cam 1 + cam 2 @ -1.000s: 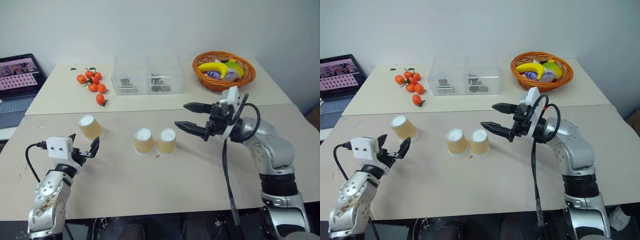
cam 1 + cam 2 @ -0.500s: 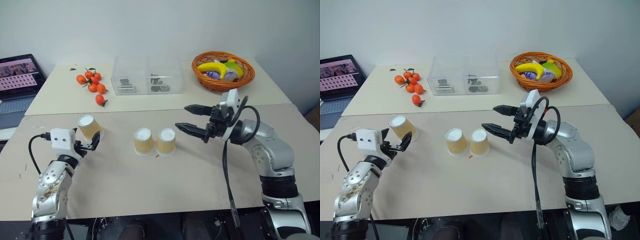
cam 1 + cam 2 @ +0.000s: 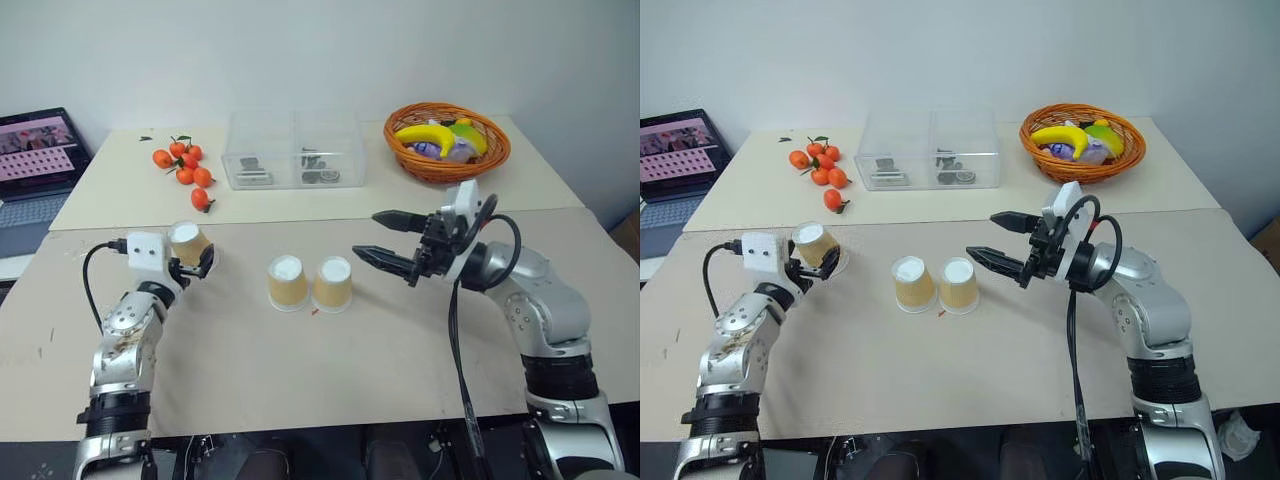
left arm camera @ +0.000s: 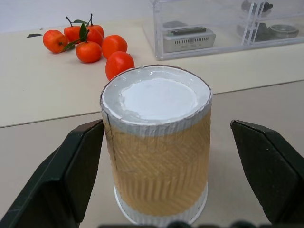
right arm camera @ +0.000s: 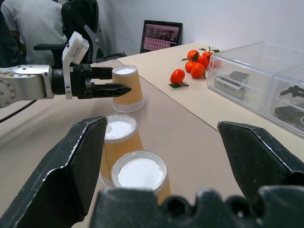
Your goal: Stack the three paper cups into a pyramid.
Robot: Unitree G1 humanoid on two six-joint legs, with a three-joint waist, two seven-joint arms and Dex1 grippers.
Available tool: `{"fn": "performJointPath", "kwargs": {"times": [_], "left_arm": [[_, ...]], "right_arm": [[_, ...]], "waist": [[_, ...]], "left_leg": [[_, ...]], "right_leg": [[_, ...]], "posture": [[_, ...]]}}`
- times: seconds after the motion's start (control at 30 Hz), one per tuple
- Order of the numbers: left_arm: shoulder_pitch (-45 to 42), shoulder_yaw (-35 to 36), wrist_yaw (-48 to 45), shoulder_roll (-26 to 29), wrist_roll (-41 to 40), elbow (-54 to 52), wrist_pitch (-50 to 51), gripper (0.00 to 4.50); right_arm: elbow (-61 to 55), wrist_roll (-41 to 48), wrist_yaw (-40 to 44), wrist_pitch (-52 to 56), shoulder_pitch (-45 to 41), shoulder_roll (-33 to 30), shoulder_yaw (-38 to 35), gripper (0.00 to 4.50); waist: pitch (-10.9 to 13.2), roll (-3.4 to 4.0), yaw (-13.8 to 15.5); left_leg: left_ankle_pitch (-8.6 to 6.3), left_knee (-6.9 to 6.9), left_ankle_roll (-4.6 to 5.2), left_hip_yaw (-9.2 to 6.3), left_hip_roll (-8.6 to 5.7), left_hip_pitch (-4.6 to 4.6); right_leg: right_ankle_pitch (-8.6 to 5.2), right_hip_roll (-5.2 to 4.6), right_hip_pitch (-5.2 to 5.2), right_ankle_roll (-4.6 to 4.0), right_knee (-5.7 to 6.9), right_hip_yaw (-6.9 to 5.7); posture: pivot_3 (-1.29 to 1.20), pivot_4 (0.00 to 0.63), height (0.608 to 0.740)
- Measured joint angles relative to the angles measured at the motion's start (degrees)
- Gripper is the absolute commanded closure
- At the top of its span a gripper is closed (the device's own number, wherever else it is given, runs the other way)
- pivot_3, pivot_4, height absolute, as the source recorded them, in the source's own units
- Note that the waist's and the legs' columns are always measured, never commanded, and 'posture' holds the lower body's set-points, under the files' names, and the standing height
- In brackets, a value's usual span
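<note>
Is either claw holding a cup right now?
No. The open left claw straddles the upside-down tan paper cup, one finger touching it; the right claw hangs open.

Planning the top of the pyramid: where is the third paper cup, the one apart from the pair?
The third cup stands upside down on the table's left side, between the open fingers of the left gripper, left of the paired cups and in front of the tangerines.

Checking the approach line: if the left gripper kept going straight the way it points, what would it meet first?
The lone paper cup. It stands upside down between the open fingers of the left gripper, touched by one finger; the gripper's palm would likely meet it next.
</note>
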Motion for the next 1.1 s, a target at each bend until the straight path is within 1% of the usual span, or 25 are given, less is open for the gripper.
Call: {"fn": "performJointPath", "kwargs": {"times": [0.23, 0.33, 0.4, 0.47, 0.53, 0.7, 0.93, 1.0, 1.07, 1.1], "left_arm": [[-1.1, -0.2, 0.2, 0.0, 1.0, 3.3, -1.2, 0.0], [-2.0, -0.3, 0.3, -0.1, 1.5, 4.5, -1.7, 0.76], [-2.5, -0.4, 0.5, -0.4, 1.6, 5.0, -2.7, 1.66], [-2.9, -0.6, 0.5, -0.8, 1.7, 5.3, -3.2, 2.3], [-3.9, -0.8, 0.7, -1.1, 1.8, 6.1, -3.2, 2.6], [-5.2, -1.7, 0.6, -1.1, 2.2, 5.4, -3.2, 2.6], [-6.5, -5.3, -4.4, -0.7, 1.3, -1.9, -0.9, 2.6], [-8.9, -7.0, -7.7, -0.3, -0.9, -4.9, 2.3, 2.6], [-14.2, -8.6, -12.7, 1.7, -5.2, -9.4, 7.9, 2.6], [-15.7, -8.7, -14.0, 2.5, -6.1, -10.8, 8.7, 2.6]], "right_arm": [[0.0, 0.0, -0.5, -0.4, 0.6, -0.5, 0.0, 0.12], [0.0, 0.0, -0.6, -0.6, 0.6, -0.5, 0.0, 0.0], [0.0, 0.0, -0.6, -0.7, 0.6, -0.5, 0.0, 0.0], [0.0, 0.0, -0.7, -0.8, 0.6, -0.5, 0.0, 0.0], [0.0, 0.0, -0.7, -0.8, 0.6, -0.5, 0.0, 0.0], [0.0, -0.2, -0.7, -1.1, 0.6, -0.5, 0.1, 0.0], [0.2, -0.3, -0.6, -1.5, 0.8, -0.7, 0.1, 0.0], [0.6, -0.5, -0.5, -1.6, 0.8, -0.7, 0.1, 0.0], [1.0, -0.6, -0.6, -1.6, 0.8, -0.7, 0.3, 0.0], [1.0, -0.6, -0.6, -1.6, 0.8, -0.7, 0.4, 0.0]], "waist": [[0.0, 0.0, 0.1], [0.0, -0.01, 0.1], [0.0, -0.01, 0.1], [0.0, -0.01, 0.1], [0.0, -0.01, 0.2], [0.0, -0.01, 0.1], [0.0, -0.03, 0.2], [0.0, -0.06, 0.2], [0.1, -0.17, 0.2], [0.1, -0.17, 0.1]], "left_leg": [[0.0, 0.01, -0.01, 0.0, 0.0, 0.0], [0.0, 0.01, 0.0, 0.0, -0.01, 0.0], [0.0, 0.01, 0.0, 0.0, -0.01, -0.01], [0.0, 0.01, -0.01, 0.0, -0.01, -0.01], [0.01, 0.02, -0.01, 0.0, -0.01, -0.01], [0.01, 0.01, -0.01, 0.0, -0.01, -0.01], [0.01, 0.02, -0.01, 0.0, -0.02, -0.03], [0.01, 0.05, -0.01, 0.0, -0.02, -0.05], [0.01, 0.07, -0.01, -0.03, -0.03, -0.08], [0.01, 0.07, -0.01, -0.03, -0.04, -0.07]], "right_leg": [[0.01, 0.0, 0.0, 0.0, 0.01, 0.0], [0.02, 0.0, 0.01, 0.01, 0.0, 0.0], [0.02, 0.0, 0.0, 0.01, 0.0, 0.0], [0.02, 0.0, 0.0, 0.01, -0.01, 0.0], [0.03, 0.0, 0.0, 0.01, 0.0, 0.0], [0.03, 0.0, 0.0, 0.01, 0.0, 0.0], [0.03, -0.01, 0.0, 0.02, 0.0, 0.0], [0.03, -0.01, 0.01, 0.03, 0.01, 0.0], [0.04, -0.01, 0.01, 0.05, 0.0, -0.02], [0.04, -0.01, 0.01, 0.05, 0.0, -0.01]], "posture": [[0.0, 0.15, 0.728], [0.0, 0.15, 0.728], [0.0, 0.15, 0.728], [0.0, 0.15, 0.728], [0.0, 0.15, 0.728], [0.0, 0.15, 0.728], [0.0, 0.15, 0.728], [0.0, 0.15, 0.728], [0.0, 0.15, 0.728], [0.0, 0.15, 0.728]]}}
